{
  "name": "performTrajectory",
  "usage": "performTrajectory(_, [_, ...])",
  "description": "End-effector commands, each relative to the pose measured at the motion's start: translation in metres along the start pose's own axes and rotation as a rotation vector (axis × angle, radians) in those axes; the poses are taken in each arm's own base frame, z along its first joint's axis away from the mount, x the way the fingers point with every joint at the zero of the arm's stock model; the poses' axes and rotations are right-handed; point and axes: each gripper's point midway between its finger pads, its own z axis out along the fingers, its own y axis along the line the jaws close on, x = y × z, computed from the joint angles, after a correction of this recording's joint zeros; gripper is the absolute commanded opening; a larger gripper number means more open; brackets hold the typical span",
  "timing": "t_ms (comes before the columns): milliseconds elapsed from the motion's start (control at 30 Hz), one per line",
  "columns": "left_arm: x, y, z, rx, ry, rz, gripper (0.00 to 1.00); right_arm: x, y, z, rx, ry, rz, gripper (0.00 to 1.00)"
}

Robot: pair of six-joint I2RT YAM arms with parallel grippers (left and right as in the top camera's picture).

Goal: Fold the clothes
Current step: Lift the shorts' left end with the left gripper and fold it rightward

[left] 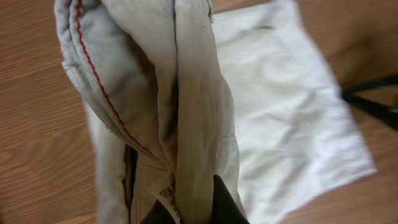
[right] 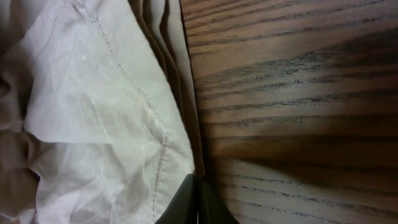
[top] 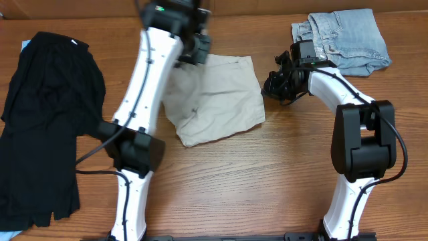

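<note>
The pale beige shorts (top: 221,100) lie partly folded on the middle of the table. My left gripper (top: 194,47) is over their far left corner, shut on the waistband. In the left wrist view the fingers (left: 199,208) pinch the bunched waistband (left: 186,93) by its small label, lifted, with the rest of the shorts (left: 286,118) flat below. My right gripper (top: 275,84) is at the shorts' right edge. In the right wrist view its fingers (right: 198,202) are shut low at the table, with the layered hem (right: 112,112) running into the tips.
A light-blue denim piece (top: 348,37) lies at the back right, just behind the right arm. A large black garment (top: 47,120) covers the left side of the table. Bare wood (top: 254,181) lies in front of the shorts.
</note>
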Motion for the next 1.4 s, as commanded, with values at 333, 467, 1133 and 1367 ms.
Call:
performTrajectory(333, [0.013,-0.057,0.084,0.047,0.110,-0.111,0.45,-0.001,0.002,0.003,-0.008,0.003,0.001,0.04])
performTrajectory(467, [0.020,-0.065,0.097,0.082,0.148,-0.118,1.00,-0.005,-0.001,-0.001,-0.010,-0.009,0.009,0.17])
performTrajectory(1133, [-0.029,0.012,-0.043,-0.188,-0.186,-0.162,1.00,-0.015,0.081,-0.097,-0.092,-0.128,-0.313,0.48])
performTrajectory(1367, [-0.014,0.085,-0.043,-0.323,-0.131,-0.310,1.00,0.001,0.117,-0.061,0.112,-0.154,-0.511,0.66])
